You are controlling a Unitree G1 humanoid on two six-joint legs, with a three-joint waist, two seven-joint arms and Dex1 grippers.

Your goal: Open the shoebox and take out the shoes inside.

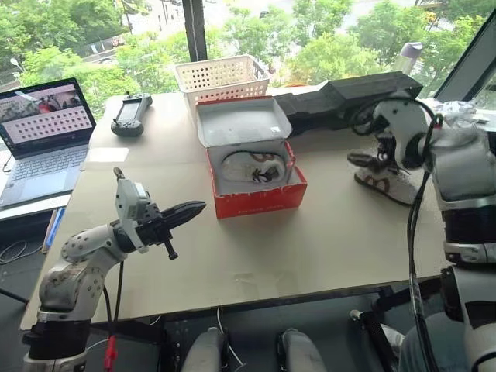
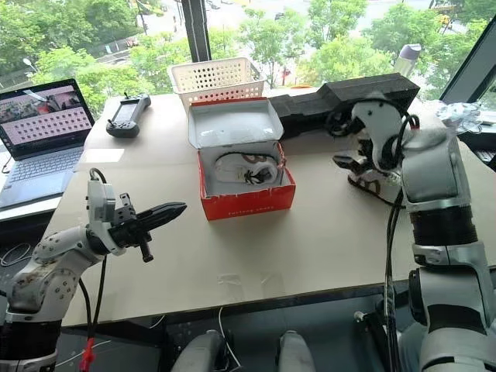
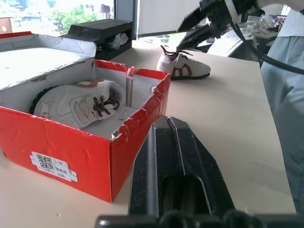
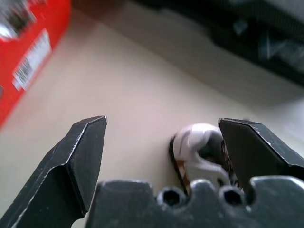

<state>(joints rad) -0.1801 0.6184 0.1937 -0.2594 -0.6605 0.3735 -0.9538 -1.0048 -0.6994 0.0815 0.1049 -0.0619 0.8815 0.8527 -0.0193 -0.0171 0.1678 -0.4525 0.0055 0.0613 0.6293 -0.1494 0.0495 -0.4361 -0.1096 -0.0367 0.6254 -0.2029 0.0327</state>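
Left eye view: a white basket (image 1: pixel 222 76) is seen behind the open shoebox (image 1: pixel 256 194) mid-surface; one shoe (image 1: pixel 386 183) lies near the right edge, under the open right pincer (image 1: pixel 366 161). The left pincer (image 1: pixel 186 211) is shut.

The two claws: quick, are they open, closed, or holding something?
Left gripper: closed, holding nothing.
Right gripper: open, empty, above the shoe on the table.
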